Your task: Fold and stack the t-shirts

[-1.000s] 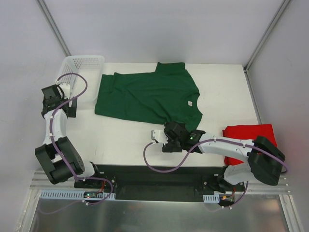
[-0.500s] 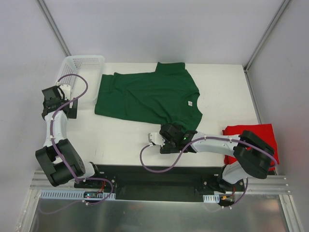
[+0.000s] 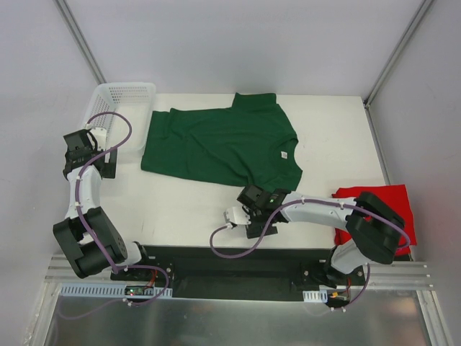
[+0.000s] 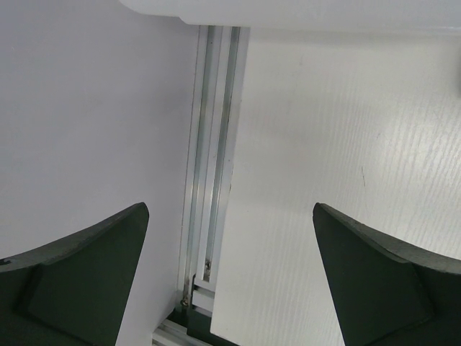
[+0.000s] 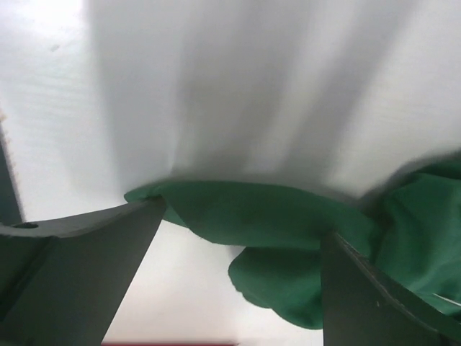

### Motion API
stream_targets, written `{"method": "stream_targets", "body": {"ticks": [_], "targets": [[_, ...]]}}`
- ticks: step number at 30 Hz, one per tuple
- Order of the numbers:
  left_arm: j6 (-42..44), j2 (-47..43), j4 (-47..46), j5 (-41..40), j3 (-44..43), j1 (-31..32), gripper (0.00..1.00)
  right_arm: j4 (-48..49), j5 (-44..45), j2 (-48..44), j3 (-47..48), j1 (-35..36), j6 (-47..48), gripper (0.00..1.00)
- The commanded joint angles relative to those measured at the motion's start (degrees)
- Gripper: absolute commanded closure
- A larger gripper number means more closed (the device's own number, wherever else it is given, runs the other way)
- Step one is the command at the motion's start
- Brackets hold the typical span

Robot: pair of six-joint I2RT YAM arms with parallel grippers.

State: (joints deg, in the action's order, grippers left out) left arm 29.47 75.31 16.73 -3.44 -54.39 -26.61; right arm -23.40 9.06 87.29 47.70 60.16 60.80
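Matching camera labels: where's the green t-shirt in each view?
Top external: green t-shirt spread out on the far middle of the white table.
Left wrist: not in it; only the table and its metal edge rail.
Right wrist: a bunched fold of the shirt, lower centre to right edge, between the fingers of the open right gripper.
Shared landmark: the white table top, seen in all three.

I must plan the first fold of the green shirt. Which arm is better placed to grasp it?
Right. The right gripper is open with an edge of the green shirt between its fingers. The left gripper, also open, is at the table's left edge by the basket, far from it.
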Motion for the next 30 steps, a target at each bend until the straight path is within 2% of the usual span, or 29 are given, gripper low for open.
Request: {"method": "stream_targets", "body": {"ticks": [1,10,13,17,23,24,26,30], "targets": [[-1.0,-0.8,0.0,1.7,-0.7,0.0,0.01,-18.2,-6.9,3.0,3.1,-0.7,3.9,0.04],[-1.7,-0.2,0.0,2.3,-0.7,0.1,0.01,-32.3,-8.5,11.4,7.4,-3.3,8.5,0.04],[-1.6,-0.1,0.0,2.2,-0.7,0.0,0.00,-38.9,-14.7,13.4,10.7,-4.3,9.7,0.04],[-1.6,-0.1,-0.1,2.2,-0.8,0.1,0.01,-47.7,-23.5,13.5,17.9,-7.0,11.8,0.04],[-1.7,0.0,0.1,2.2,-1.4,0.0,0.01,-57.8,-27.2,9.9,33.5,-12.3,12.3,0.04],[-1.8,0.0,0.1,2.2,-1.6,0.0,0.01,-58.2,-27.3,9.7,37.0,-13.2,11.5,0.04],[-2.2,-0.1,0.3,2.8,-1.7,0.0,0.01,-53.0,-25.0,9.0,38.4,-16.5,8.0,0.04],[-3.5,-0.9,1.5,6.3,-2.1,0.2,0.01,-37.8,-17.1,8.6,33.5,-21.8,3.0,0.04]]}}
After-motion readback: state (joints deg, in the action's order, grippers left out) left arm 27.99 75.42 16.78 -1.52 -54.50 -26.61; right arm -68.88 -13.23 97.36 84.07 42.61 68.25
